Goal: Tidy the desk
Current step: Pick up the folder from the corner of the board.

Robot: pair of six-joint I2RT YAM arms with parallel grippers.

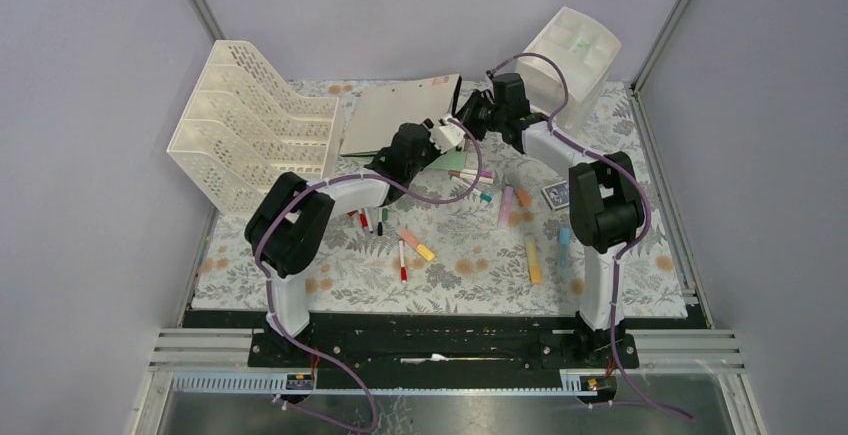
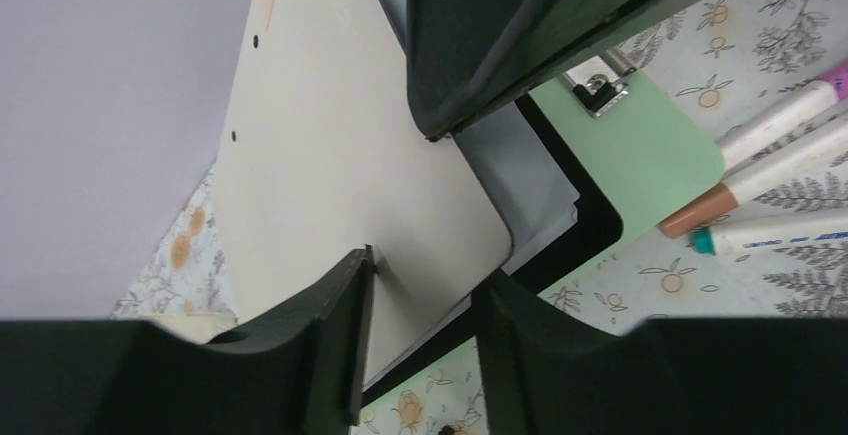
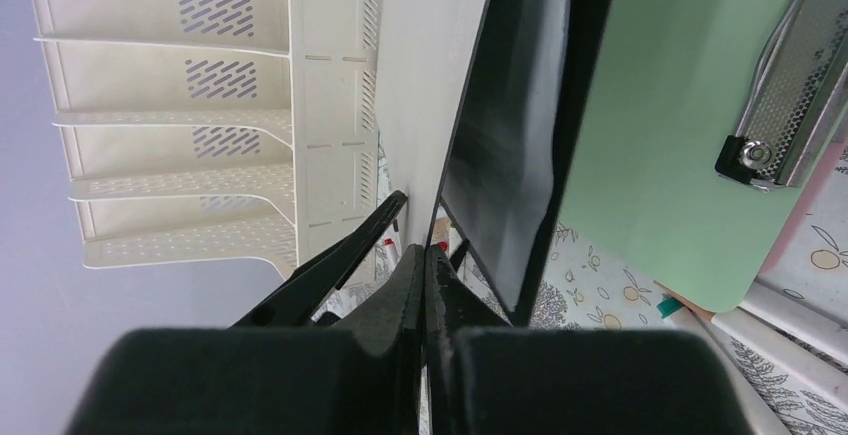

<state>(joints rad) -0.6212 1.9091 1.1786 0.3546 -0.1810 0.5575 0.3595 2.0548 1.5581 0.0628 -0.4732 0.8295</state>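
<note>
The desk [image 1: 470,280] is a tabletop under a pale fern-and-flower cloth. At its back centre a stack of folders is tilted up: a beige folder [image 1: 400,113] on top, a grey sheet and a black folder [image 2: 590,217] under it. A green clipboard [image 2: 650,150] lies flat beneath. My right gripper [image 1: 478,113] is shut on the thin edge of the beige folder. Its jaws are pressed together [image 3: 420,252]. My left gripper [image 1: 445,140] is open [image 2: 428,275]. Its jaws stand astride the stack's rounded corner, one fingertip [image 2: 355,285] touching the beige face.
A cream lattice file rack [image 1: 250,125] stands at the back left. A white drawer unit [image 1: 570,55] stands at the back right. Several markers and highlighters [image 1: 415,245] lie scattered on the middle cloth, with a small card box [image 1: 556,193] by the right arm.
</note>
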